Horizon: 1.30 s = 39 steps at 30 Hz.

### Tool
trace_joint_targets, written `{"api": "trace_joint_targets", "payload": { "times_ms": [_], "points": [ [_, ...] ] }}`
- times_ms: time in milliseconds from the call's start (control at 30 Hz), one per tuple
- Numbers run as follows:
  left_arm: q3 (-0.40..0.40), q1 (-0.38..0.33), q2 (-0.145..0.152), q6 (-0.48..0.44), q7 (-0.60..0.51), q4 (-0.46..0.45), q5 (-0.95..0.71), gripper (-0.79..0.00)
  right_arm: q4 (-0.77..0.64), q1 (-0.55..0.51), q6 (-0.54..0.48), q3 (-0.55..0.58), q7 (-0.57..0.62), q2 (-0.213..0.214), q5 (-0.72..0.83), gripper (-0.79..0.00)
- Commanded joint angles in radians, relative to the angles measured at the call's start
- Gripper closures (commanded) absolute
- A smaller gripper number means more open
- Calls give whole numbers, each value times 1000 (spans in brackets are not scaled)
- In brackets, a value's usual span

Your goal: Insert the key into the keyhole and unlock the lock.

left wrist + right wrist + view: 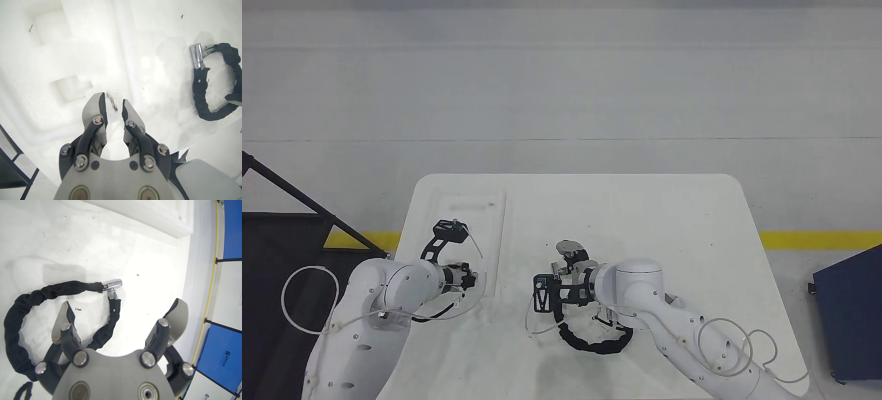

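Left gripper [113, 97]: we find its jaws closing and parted a little, with the dark pads [103, 106] on either side of the key [113, 103], low over the white surface.
Key: a small flat metal piece, tilted in the gap and nearer one pad than the other. We cannot tell whether it touches that pad. It sits just beside the raised border of the foam tray [490, 205].
Foam tray: white, with square-cut pockets, lying along the left side of the table [672, 210], near that edge.
Lock [113, 284]: the chrome cylinder lies on its side on the table, and both ends of the black-sleeved chain [37, 298] meet it. We cannot make out the keyhole. The loop curls toward the table's near edge.
Right gripper [122, 304]: its jaws are spread wide and grasp nothing, hovering over the chain. One finger [64, 315] hangs over the inside of the loop and the other outside it, and the sleeve passes beneath the gap.
Key to lock: well apart, with a stretch of white tabletop between the tray's border and the chain.
Edges: in the right wrist view the table's curved edge runs beyond the outer finger. A yellow floor line [822, 240] meets the table on both sides.
Room: from above, we see the table's far half and right side run wide beyond both arms to rounded corners.
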Motion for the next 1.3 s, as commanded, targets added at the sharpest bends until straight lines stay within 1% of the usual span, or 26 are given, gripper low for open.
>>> {"api": "trace_joint_targets", "payload": {
  "times_ms": [0,33,67,100,133,333,500,600,700,800,967,1067,1167,1233,1267],
  "points": [
    [0,0,1,2,-1,-2,0,-99,0,0,0,0,0,0,0,-785],
    [-1,0,2,1,0,-4,1,-58,0,0,0,0,0,0,0,-785],
    [-3,2,3,3,-1,-5,0,-62,0,0,0,0,0,0,0,-785],
    [-6,3,3,6,-2,-6,0,-6,0,0,0,0,0,0,0,-785],
    [-9,5,4,7,-5,-9,-1,0,0,0,0,0,0,0,0,-785],
    [-43,21,12,6,-24,-38,-6,0,0,0,0,0,0,0,0,-785],
    [-82,35,20,-6,-38,-83,-7,0,0,0,0,0,0,0,0,-785],
    [-123,45,24,1,-49,-120,-31,0,0,0,0,0,0,0,0,-785],
    [-173,57,30,-19,-56,-174,-49,0,0,0,0,0,0,0,0,-785],
    [-252,60,35,-57,-20,-216,-110,0,0,0,0,0,0,0,0,-785],
    [-386,98,43,-159,31,-229,-248,0,0,0,0,0,0,0,0,-785],
    [-449,134,43,-221,70,-218,-392,0,0,0,0,0,0,0,0,-785],
    [-484,178,43,-366,128,-186,-549,0,0,0,0,0,0,0,0,-785],
    [-492,212,43,-499,178,-156,-591,0,0,0,0,0,0,0,0,-785],
    [-489,227,42,-545,211,-136,-609,0,0,0,0,0,0,0,0,-785]
  ]
}}
